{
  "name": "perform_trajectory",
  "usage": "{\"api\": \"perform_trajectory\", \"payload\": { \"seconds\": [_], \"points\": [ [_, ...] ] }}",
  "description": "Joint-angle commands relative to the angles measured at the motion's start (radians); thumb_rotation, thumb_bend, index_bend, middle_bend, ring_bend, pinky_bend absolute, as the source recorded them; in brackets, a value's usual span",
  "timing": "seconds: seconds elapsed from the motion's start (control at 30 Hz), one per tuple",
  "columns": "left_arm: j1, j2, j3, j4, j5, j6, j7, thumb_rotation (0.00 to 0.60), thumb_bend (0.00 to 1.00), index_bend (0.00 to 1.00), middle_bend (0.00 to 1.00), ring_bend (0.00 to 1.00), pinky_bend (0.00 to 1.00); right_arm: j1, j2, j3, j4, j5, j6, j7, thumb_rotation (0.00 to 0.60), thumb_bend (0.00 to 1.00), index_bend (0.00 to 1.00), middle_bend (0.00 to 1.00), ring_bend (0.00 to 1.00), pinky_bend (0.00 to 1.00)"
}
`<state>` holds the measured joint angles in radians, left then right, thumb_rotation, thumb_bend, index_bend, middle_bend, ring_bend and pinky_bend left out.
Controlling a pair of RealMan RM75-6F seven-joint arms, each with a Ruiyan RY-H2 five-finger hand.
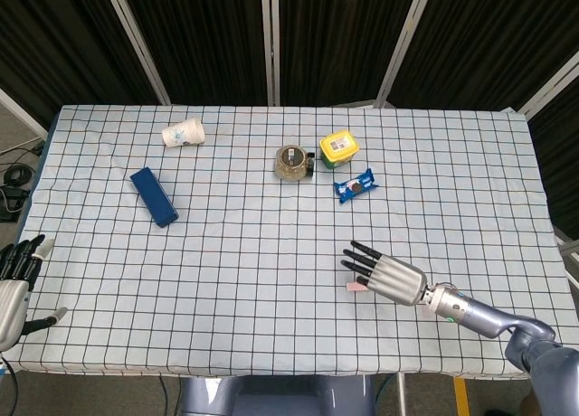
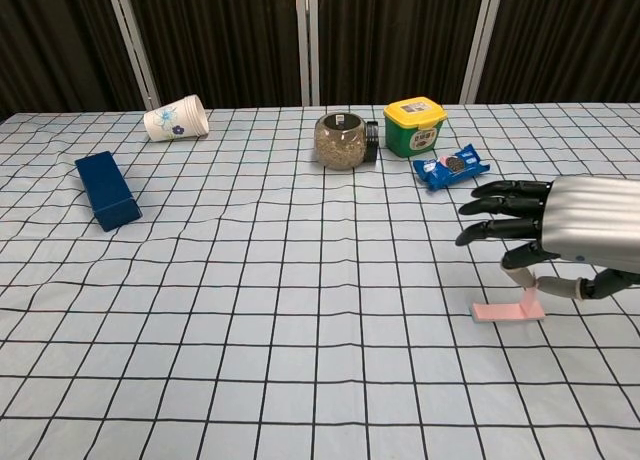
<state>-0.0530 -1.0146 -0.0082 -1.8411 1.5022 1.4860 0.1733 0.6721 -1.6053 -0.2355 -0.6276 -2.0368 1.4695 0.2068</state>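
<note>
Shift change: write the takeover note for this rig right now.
Right hand: over the pink sticky pad at the near right of the table, thumb and a finger pinching its raised sheet.
Left hand: open, off the near left edge, holding nothing.
Done: pad reached.
Left: pad not lifted; it lies on the cloth.
</note>
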Motion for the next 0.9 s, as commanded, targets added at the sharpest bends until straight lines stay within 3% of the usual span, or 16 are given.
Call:
{"api": "perform_trajectory", "payload": {
  "seconds": [0.03, 0.37, 0.5, 0.9],
  "points": [
    [-0.001, 0.0, 0.0, 0.0, 0.0, -0.001, 0.0, 0.6, 0.0, 0.0, 0.0, 0.0, 0.0, -0.002, -0.005, 0.001, 0.003, 0.007, 0.003, 0.009, 0.6, 0.41, 0.62, 0.17, 0.0, 0.0],
    [-0.008, -0.001, 0.0, 0.001, -0.003, -0.016, -0.008, 0.6, 0.0, 0.0, 0.0, 0.0, 0.0, -0.012, -0.016, 0.033, -0.038, 0.083, 0.003, 0.131, 0.6, 0.42, 0.68, 0.19, 0.0, 0.0],
    [-0.033, -0.01, -0.009, 0.022, -0.004, -0.05, -0.063, 0.6, 0.0, 0.0, 0.0, 0.0, 0.0, -0.004, 0.023, 0.078, -0.157, 0.145, -0.01, 0.188, 0.6, 0.43, 0.69, 0.19, 0.0, 0.0],
    [-0.172, -0.105, -0.06, 0.152, 0.027, -0.192, -0.258, 0.6, 0.0, 0.02, 0.0, 0.0, 0.0, 0.069, 0.171, 0.173, -0.526, 0.222, -0.117, 0.071, 0.6, 0.43, 0.69, 0.19, 0.0, 0.0]
  ]
}}
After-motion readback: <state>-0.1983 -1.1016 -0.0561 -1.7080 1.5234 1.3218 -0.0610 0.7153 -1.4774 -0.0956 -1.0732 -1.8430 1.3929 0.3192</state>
